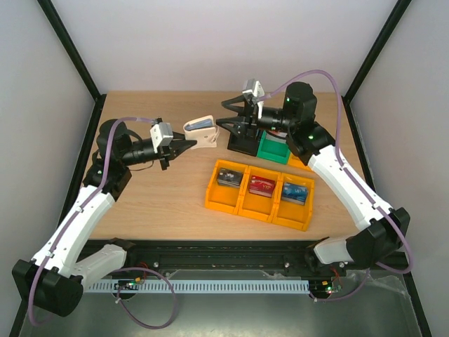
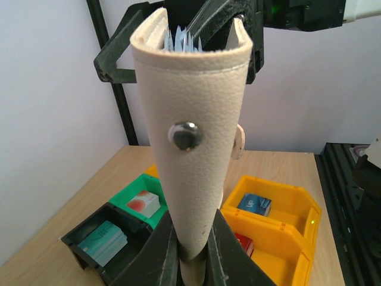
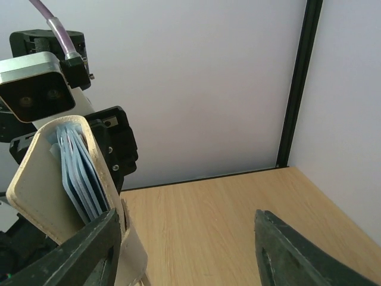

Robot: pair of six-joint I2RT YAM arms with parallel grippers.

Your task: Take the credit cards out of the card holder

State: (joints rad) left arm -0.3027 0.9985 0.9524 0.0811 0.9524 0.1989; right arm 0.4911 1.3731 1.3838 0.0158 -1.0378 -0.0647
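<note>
Nearby, yellow bins [image 1: 235,205]; left gripper [image 1: 188,145] clamps card holder [image 1: 201,131], right gripper [image 1: 228,114] gapes alongside

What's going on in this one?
The left gripper is shut on the beige card holder, holding it up with its open end towards the right gripper, which is open at that end. Only blue-grey pockets show inside; no card is gripped. Cards lie in the yellow bins.

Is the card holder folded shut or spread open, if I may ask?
Folded, not shut: the card holder gapes, blue-grey pockets visible inside.
</note>
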